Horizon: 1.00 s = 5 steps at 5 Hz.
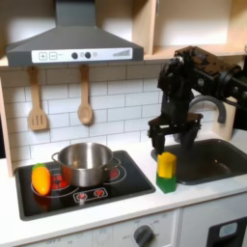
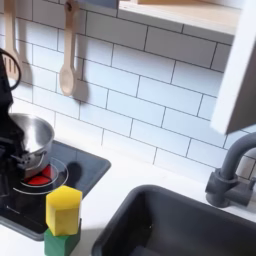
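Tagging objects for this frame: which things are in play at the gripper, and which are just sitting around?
In play:
- gripper, open, hovering just above the blocks
- yellow block stacked on a green block, standing on the counter between stove and sink

Lying about:
- steel pot on the stove
- orange-and-yellow toy beside the pot
- wooden spatula and wooden spoon on the wall
- sink, faucet

No legible text, label, brand or number was found in either exterior view. Small white markings were noted on the front edge of the black cooktop (image 1: 96,196) in the first exterior view, too small and blurred to be read. Round knobs were seen on the range hood (image 1: 79,55), with no lettering made out beside them. Nothing readable was observed on the yellow and green blocks (image 2: 62,222) in the second exterior view.
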### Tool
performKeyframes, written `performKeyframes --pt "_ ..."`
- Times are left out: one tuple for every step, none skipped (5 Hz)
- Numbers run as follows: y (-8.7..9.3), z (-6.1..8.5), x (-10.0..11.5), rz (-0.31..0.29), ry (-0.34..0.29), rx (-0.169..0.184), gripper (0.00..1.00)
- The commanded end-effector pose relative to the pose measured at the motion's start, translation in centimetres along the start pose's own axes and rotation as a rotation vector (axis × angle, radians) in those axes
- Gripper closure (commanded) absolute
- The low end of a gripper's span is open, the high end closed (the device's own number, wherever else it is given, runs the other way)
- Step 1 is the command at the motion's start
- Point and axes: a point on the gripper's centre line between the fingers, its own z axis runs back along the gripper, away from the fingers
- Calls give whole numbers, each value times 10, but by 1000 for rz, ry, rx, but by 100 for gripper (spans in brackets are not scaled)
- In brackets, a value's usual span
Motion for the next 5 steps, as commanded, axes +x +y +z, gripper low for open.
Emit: performKeyframes --pt "-6 0 -3 -33 17 -25 0" --pt "-3 0 -3 -19 17 -23 0" --pt "-4 0 -3 -21 16 -23 0" --pt "-4 0 -2 -21 15 -24 0" --pt "-3 0 -3 -19 16 -22 0"
